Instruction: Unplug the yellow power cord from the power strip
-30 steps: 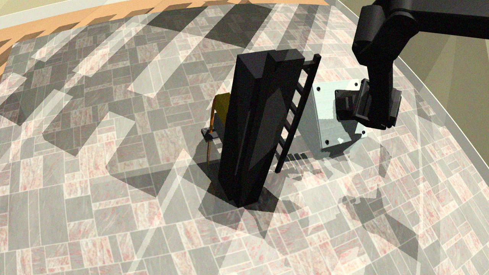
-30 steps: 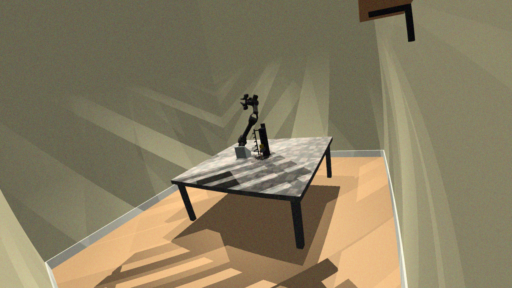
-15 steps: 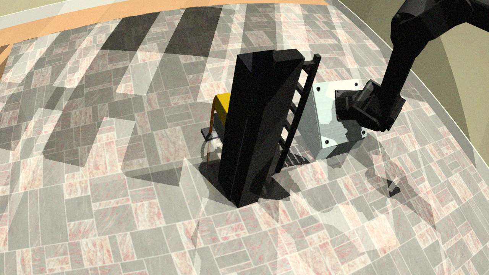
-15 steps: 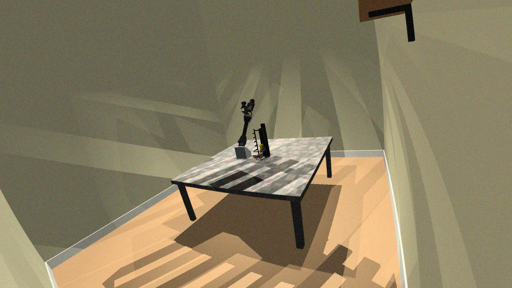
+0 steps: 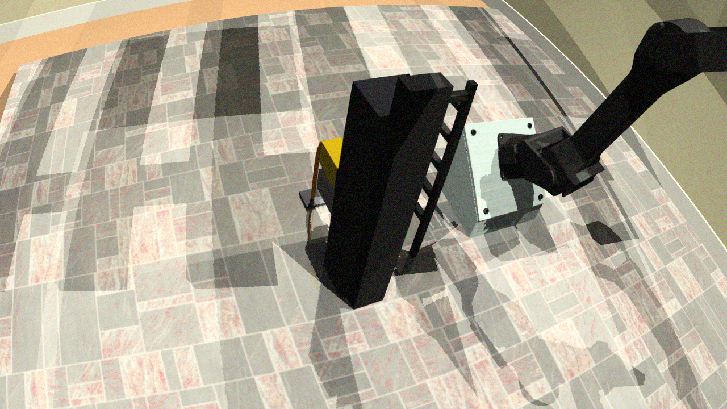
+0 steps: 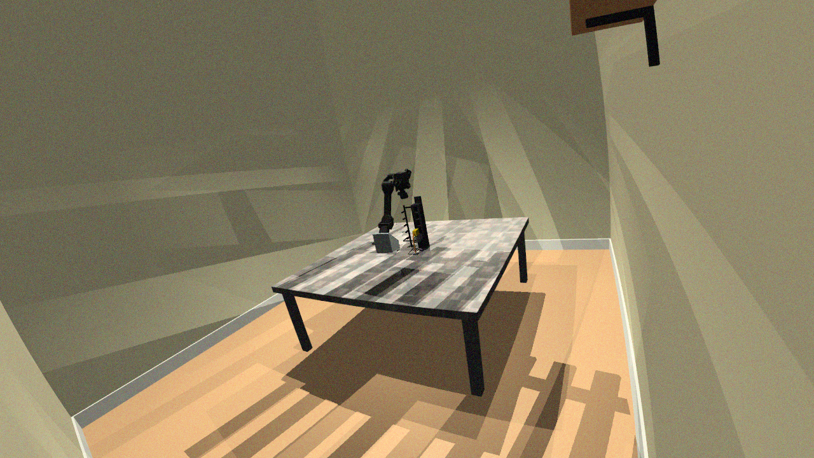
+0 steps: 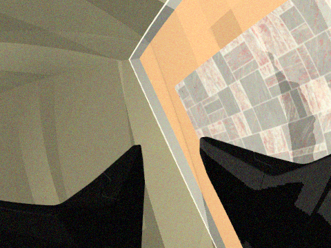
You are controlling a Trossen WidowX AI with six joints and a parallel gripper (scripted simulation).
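The yellow plug (image 5: 331,158) sits low on the far side of the tall black power strip (image 5: 378,183), which stands upright on the tiled table (image 5: 152,284). Only the plug's top and one edge show past the strip in the top view, so it looks seated in a socket, though the socket itself is hidden. From it the thin orange-brown cord (image 5: 313,195) arcs outward and drops to the table, passing a small dark clip partway down.

A black ladder-like rack (image 5: 441,162) leans just beside the strip's other face, and beyond that stands the pale grey base block (image 5: 495,175) carrying the arm.

The gripper (image 7: 170,216) is high up (the exterior view puts the wrist above the strip's top), well apart from the plug. Its fingers are drawn partway together with only floor and wall showing between them, so it is pinching nothing.

The plug lies across the strip from the arm, so reaching it probably means coming over or around the strip and descending on the far side.
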